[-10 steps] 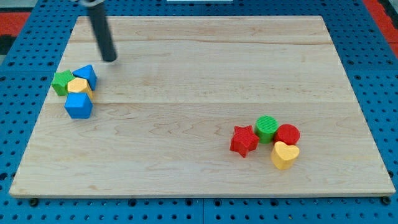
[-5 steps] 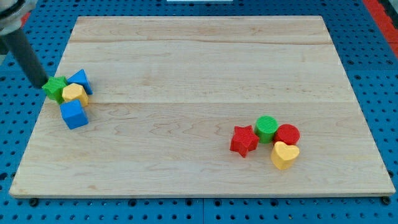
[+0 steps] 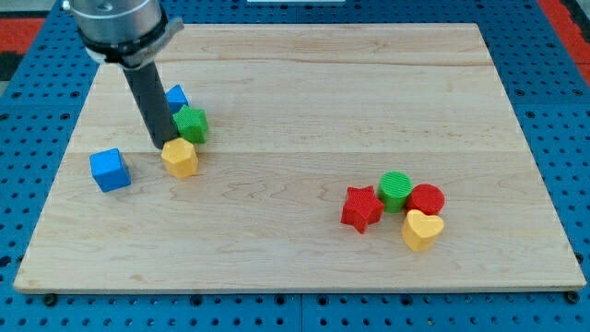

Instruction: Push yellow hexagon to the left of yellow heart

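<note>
Crowding yellow hexagon (image 3: 181,158) — green block (image 3: 192,124), my tip (image 3: 162,146)

A pale wooden bench (image 3: 304,83) is lying on a blue perforated pegboard (image 3: 553,138), with red patches (image 3: 23,23) showing at the view's top corners.

Rod sweeps left-hand cluster rightward across the desk

My tip (image 3: 163,145) now touches the yellow hexagon (image 3: 181,158), shoved right with the green block (image 3: 192,124) and blue triangle (image 3: 175,98); the blue cube (image 3: 110,170) is left behind alone.
</note>
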Robot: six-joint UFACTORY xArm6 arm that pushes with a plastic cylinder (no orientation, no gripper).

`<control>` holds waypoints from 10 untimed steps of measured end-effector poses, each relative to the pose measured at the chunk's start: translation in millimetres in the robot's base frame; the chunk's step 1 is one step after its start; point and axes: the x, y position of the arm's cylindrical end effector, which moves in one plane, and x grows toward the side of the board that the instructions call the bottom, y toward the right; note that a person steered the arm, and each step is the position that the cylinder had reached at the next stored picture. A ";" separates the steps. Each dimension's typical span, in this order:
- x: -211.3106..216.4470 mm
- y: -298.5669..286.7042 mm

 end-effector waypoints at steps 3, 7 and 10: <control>62.8 105.3; 112.8 132.4; 111.1 286.1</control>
